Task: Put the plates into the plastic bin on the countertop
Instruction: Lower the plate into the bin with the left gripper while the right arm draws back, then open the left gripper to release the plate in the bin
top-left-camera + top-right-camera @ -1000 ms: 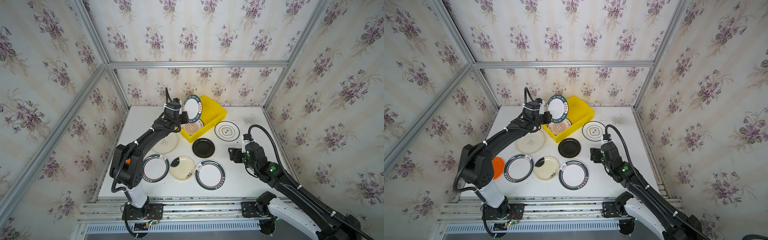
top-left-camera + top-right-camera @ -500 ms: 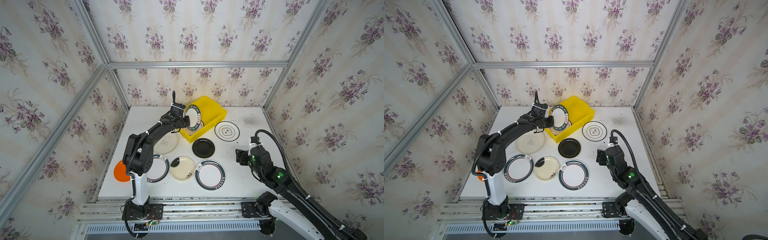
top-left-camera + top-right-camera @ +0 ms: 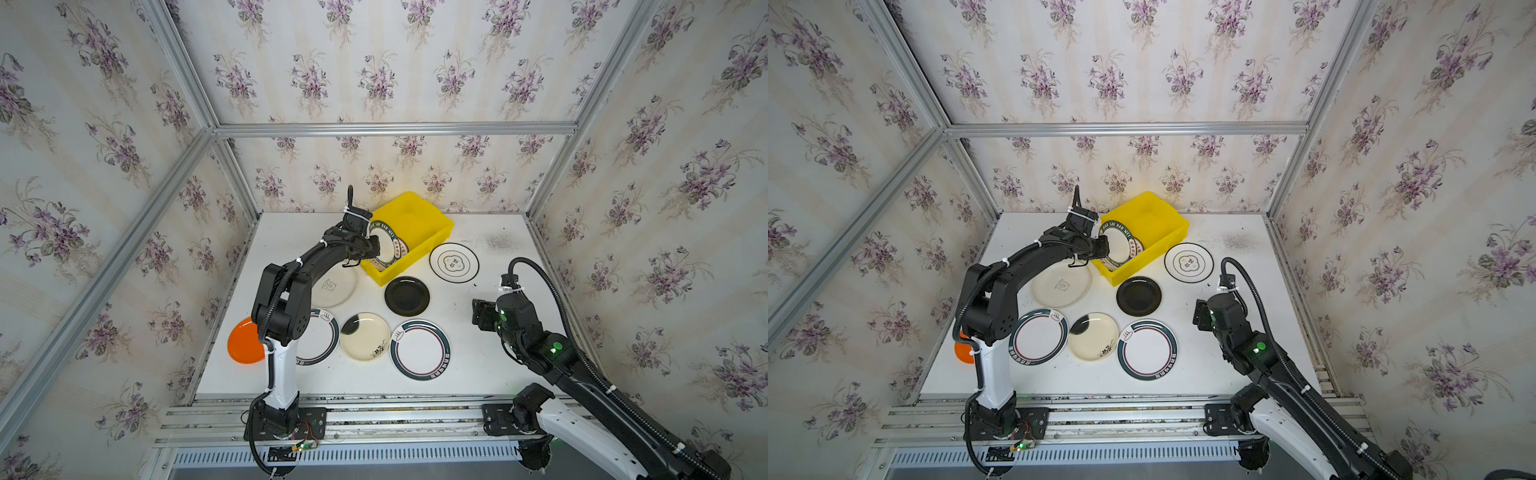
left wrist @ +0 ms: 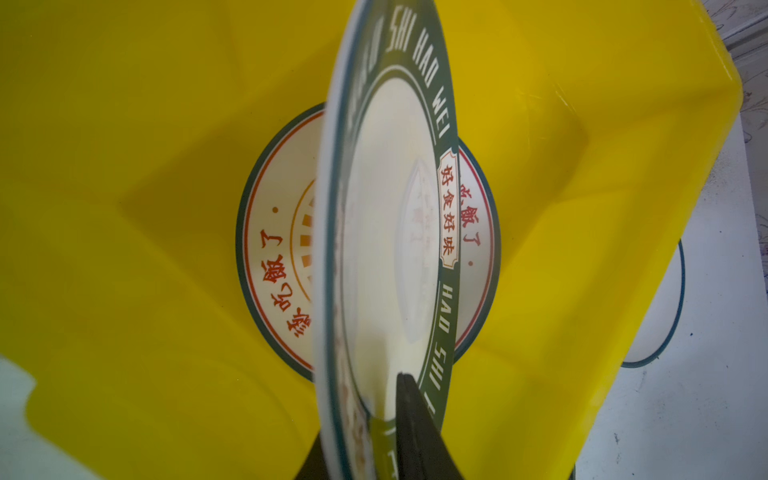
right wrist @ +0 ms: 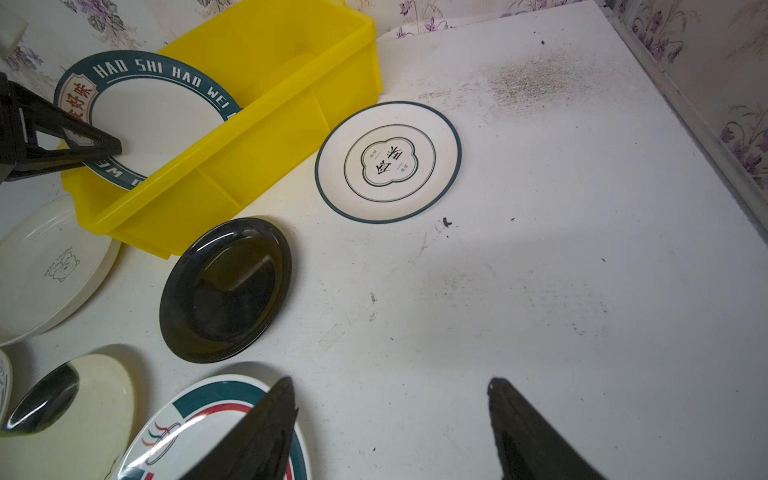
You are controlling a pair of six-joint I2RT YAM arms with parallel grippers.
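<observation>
The yellow plastic bin (image 3: 419,216) (image 3: 1154,220) (image 4: 124,166) stands at the back of the white countertop (image 3: 478,374). My left gripper (image 3: 376,249) (image 3: 1104,248) is starting to open on a green-rimmed plate (image 3: 390,249) (image 4: 386,208) (image 5: 153,108), held on edge with its lower part inside the bin. One finger (image 4: 411,415) lies against its face. A sunburst plate (image 4: 274,232) lies flat on the bin floor beneath. My right gripper (image 3: 478,313) (image 5: 390,382) hangs open over bare countertop, beside another green-rimmed plate (image 5: 199,424).
Loose on the countertop lie a white emblem plate (image 3: 454,262), a black plate (image 3: 406,296), a cream bear plate (image 3: 336,286), a cream plate with a dark patch (image 3: 365,336), two green-rimmed plates (image 3: 419,348) (image 3: 320,340) and an orange plate (image 3: 243,340) at the left edge.
My left gripper has brought the green-rimmed plate down from above the bin into it. My right gripper has drawn back slightly toward the front right.
</observation>
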